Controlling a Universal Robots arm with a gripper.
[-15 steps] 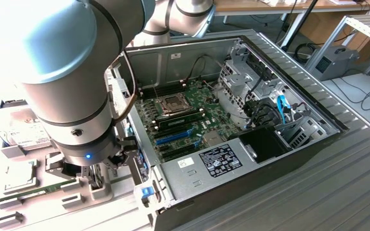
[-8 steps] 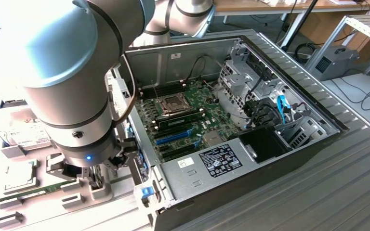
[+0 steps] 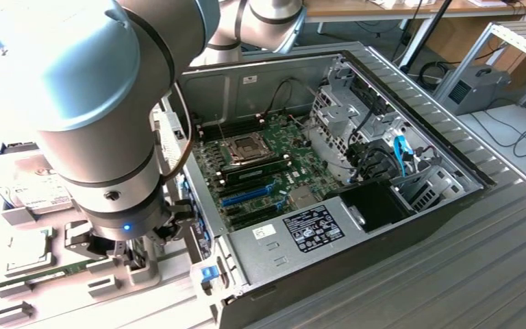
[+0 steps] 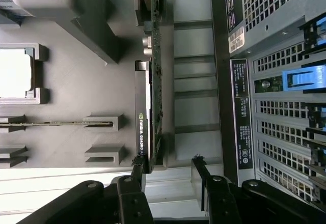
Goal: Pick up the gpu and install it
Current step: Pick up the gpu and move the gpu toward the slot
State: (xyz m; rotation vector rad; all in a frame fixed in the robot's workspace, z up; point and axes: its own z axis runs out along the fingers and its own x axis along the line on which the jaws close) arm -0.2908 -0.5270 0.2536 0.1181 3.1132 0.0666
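Hand (image 4: 167, 163) of a single robot arm, its two dark fingers spread wide and holding nothing, hangs low over a grey parts tray (image 4: 76, 86) on the worktop, beside the rear wall of an open computer case (image 3: 427, 147). The gpu (image 4: 151, 102) stands on its long edge in a slot along the tray's edge nearest the case, with its black face on one side and its green board on the other. Its near end sits just beside one fingertip (image 4: 138, 169) and well apart from the other. Whether that finger is clear of the black face cannot be told. A thin RAM stick (image 4: 56, 123) lies in a slot farther in on the tray. The main risk appears to be an off-centre approach, where the near finger lands on the card's top edge, or meets it first and tilts it in its slot. A grip on the end alone might let the card swing, and the outer finger could catch the case wall.
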